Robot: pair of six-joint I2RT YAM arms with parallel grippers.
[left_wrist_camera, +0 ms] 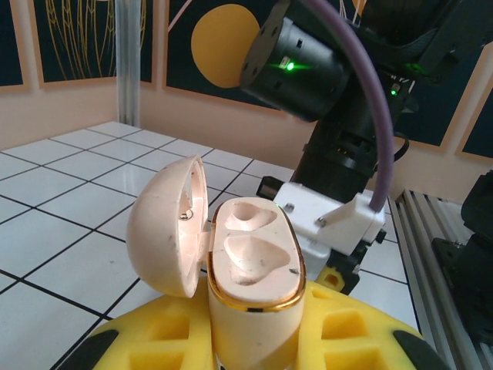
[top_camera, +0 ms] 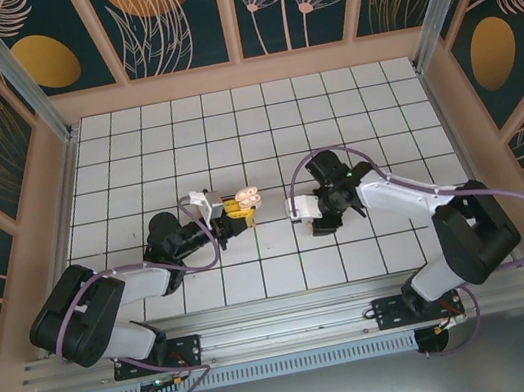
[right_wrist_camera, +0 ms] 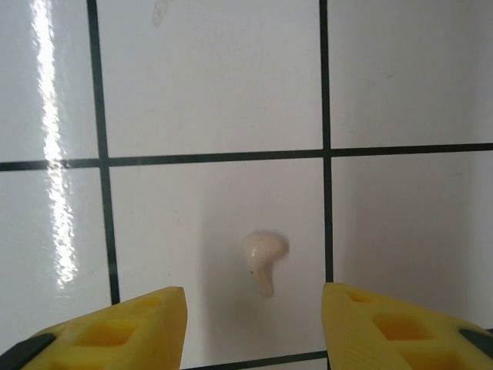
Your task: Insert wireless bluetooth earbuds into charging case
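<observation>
1. Beige, the case point(left_wrist_camera: 254, 266) stands upright, pinched low on its body by the left tool point(left_wrist_camera: 250, 343), whose yellow fingers press against it. Its lid point(left_wrist_camera: 166, 231) hangs open to one side.
2. Both wells point(left_wrist_camera: 250, 243) in the case look empty, so by my reading no bud is seated yet.
3. One pale bud point(right_wrist_camera: 264, 258) lies on the white tiled desk point(right_wrist_camera: 208, 85), to the right of the case and apart from it.
4. The right tool point(right_wrist_camera: 254, 324) hangs over that bud with its fingers spread, one on each side, not touching it.
5. The step in hand, as I judge it, is picking a first bud off the desk.
6. The next move calls for lowering straight down and pinching the bud across its narrow body without flicking it away. It then has to be carried left to the case and turned to match a well.
7. The right wrist view gives the bud's shape and lie, which are too small to tell from above. The left wrist view gives the open wells. The top view gives the layout, with the right tool near the case on its right.
</observation>
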